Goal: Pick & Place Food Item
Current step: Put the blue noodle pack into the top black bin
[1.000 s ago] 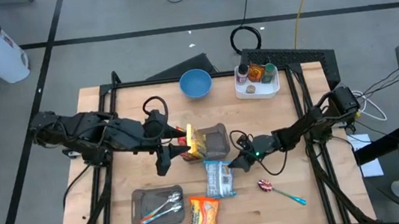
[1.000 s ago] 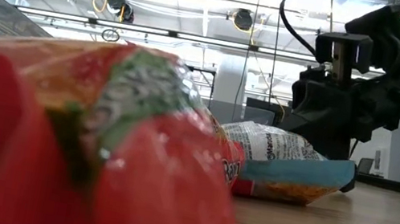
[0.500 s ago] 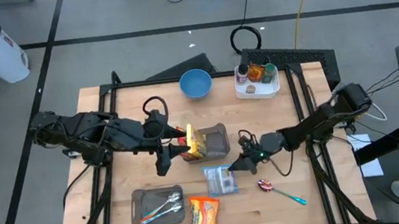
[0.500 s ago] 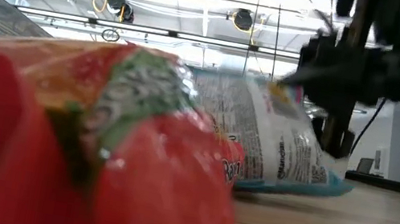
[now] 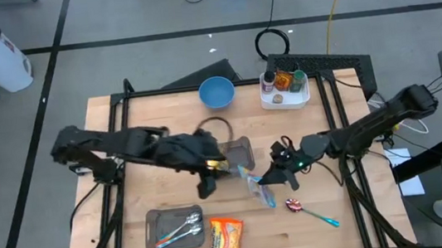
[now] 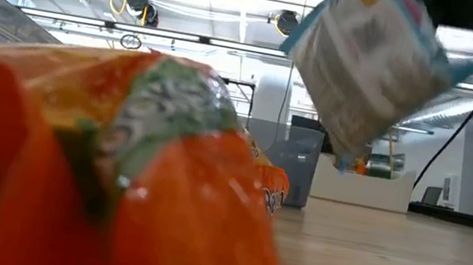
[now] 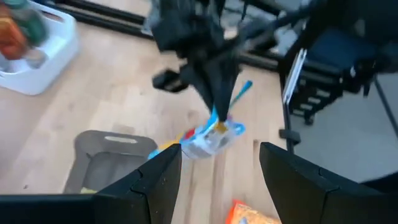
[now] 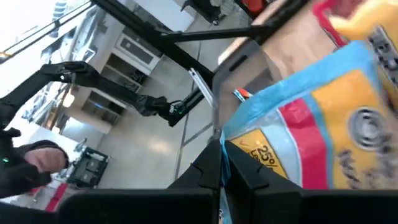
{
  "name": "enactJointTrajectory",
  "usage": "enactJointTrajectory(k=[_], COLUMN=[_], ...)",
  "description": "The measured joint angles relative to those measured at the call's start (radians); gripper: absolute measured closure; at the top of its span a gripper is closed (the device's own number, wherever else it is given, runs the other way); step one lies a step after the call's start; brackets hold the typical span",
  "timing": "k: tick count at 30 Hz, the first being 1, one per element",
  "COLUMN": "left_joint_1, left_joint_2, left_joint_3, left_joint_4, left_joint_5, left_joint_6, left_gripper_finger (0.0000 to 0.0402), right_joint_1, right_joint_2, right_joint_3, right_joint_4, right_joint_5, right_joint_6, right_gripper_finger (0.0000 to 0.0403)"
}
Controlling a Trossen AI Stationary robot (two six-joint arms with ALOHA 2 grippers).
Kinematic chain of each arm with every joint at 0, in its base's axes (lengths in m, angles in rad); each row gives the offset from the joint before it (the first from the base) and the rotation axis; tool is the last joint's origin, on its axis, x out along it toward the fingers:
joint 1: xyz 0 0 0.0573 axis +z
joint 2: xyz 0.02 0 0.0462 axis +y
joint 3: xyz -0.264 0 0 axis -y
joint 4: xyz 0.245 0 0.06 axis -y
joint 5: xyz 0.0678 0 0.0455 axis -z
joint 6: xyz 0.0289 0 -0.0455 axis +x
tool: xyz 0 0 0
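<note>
A blue chip bag [image 5: 258, 189] with yellow and red print hangs in the air over the middle of the table, and my right gripper [image 5: 271, 177] is shut on it. The low view shows the bag [image 6: 368, 68] tilted, high above the wood. My left gripper [image 5: 220, 174] stands open just left of the bag, beside the grey container [image 5: 239, 149]. Its wrist view looks between its two fingers straight at the hanging bag [image 7: 211, 135]. An orange snack bag [image 5: 226, 239] lies flat near the front edge. My right gripper pinches the bag's blue edge [image 8: 239, 134] between its two shut fingers [image 8: 208, 163], coming from the table's right side. The bag [image 8: 323, 124] hangs tilted below and in front of the fingers, lifted clear of the table.
A grey tray [image 5: 158, 219] with utensils sits near the front left. A blue bowl [image 5: 216, 92] and a white bin [image 5: 286, 91] of small jars stand at the back. A red-headed spoon [image 5: 297, 205] lies right of the bag. The orange bag [image 6: 115, 170] fills the low view's foreground.
My right gripper has risen and drawn a little toward the table's right edge with the blue bag. The bag lay flat on the wood, tipped up at one end, and now hangs clear. My left gripper has moved toward the table's right and down, toward the bag.
</note>
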Motion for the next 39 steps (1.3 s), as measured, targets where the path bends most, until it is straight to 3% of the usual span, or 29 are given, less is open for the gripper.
enactJointTrajectory(k=[4, 10, 20, 39], left_joint_1=[0.016, 0.038, 0.065, 0.092], left_joint_2=[0.068, 0.138, 0.147, 0.222], left_joint_3=[0.0, 0.0, 0.0, 0.001], left_joint_4=[0.031, 0.209, 0.254, 0.209], left_joint_5=[0.069, 0.215, 0.221, 0.372], left_joint_6=[0.05, 0.097, 0.177, 0.172], left_gripper_finger=[0.0179, 0.0178, 0.0179, 0.0179], right_joint_1=[0.0, 0.0, 0.0, -0.007], right_joint_2=[-0.044, -0.056, -0.054, -0.054], right_joint_3=[0.059, 0.101, 0.106, 0.106], right_joint_4=[-0.081, -0.091, -0.081, 0.035], right_joint_5=[-0.035, -0.074, -0.076, -0.1], right_joint_6=[-0.039, -0.047, -0.037, -0.032], right_gripper_finger=[0.0403, 0.0403, 0.0403, 0.0403])
